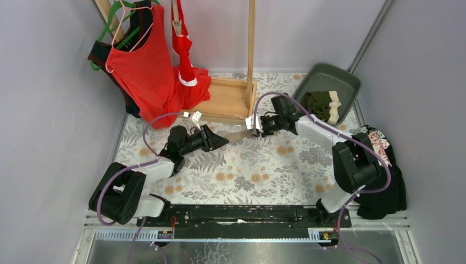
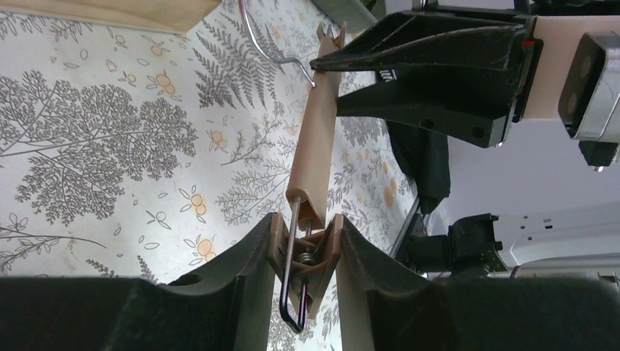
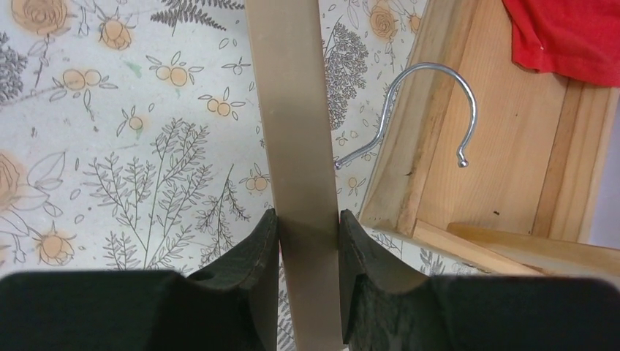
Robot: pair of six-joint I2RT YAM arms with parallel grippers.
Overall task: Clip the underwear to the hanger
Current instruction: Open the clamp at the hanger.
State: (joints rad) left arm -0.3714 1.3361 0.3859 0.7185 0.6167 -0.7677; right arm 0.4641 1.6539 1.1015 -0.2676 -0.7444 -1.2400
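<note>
A tan clip hanger (image 1: 239, 135) hangs level between my two grippers above the floral table. My left gripper (image 2: 305, 238) is shut on the clip at one end of it, pressing the clip's two tan wings. My right gripper (image 3: 308, 219) is opening around the flat bar (image 3: 292, 110), and the metal hook (image 3: 431, 110) juts out to the right. In the top view the left gripper (image 1: 224, 141) and right gripper (image 1: 254, 127) face each other. The red underwear (image 1: 183, 49) hangs from a clip on the wooden rack. The olive green underwear (image 1: 321, 104) lies in a grey bin (image 1: 343, 77).
A large red tank top (image 1: 143, 71) hangs on hangers at the back left. The rack's wooden base (image 1: 228, 99) and upright post (image 1: 251, 49) stand just behind the hanger. A black floral cloth (image 1: 384, 170) is heaped at the right edge.
</note>
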